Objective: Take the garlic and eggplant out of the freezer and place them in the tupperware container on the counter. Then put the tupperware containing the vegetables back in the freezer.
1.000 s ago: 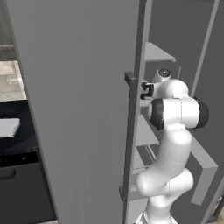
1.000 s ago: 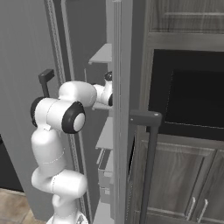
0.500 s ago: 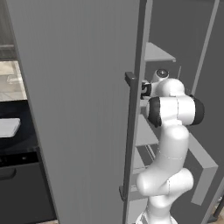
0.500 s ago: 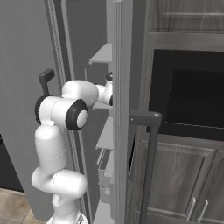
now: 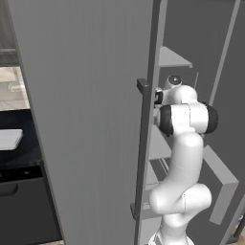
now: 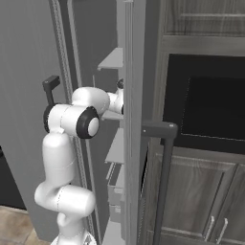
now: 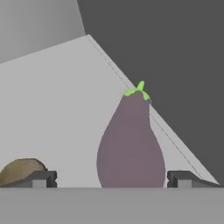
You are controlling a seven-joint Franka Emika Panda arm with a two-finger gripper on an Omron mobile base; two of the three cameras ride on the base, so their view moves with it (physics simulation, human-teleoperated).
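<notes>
The freezer stands open, its wide grey door (image 5: 91, 119) to the left of my arm, which reaches onto a pale shelf (image 7: 57, 109) inside. On that shelf stands the purple, pear-shaped eggplant (image 7: 130, 144) with a green tip. It sits right between the fingertips of my open gripper (image 7: 113, 179), not pinched. The brownish garlic (image 7: 19, 169) lies to the left, partly hidden behind my left fingertip (image 7: 41, 178). The white tupperware container (image 5: 8, 139) rests on the black counter (image 5: 24, 155) far to the left of the door.
The door's dark bar handle (image 5: 142, 148) runs close beside my wrist. More grey shelves (image 5: 172, 57) sit above and below. On the right a second bar handle (image 6: 162, 158) stands in front of a dark oven (image 6: 210, 119) and wood-grain cabinets (image 6: 191, 201).
My arm has eased slightly further into the freezer, the elbow shifting a little left and up. The gripper stays open.
</notes>
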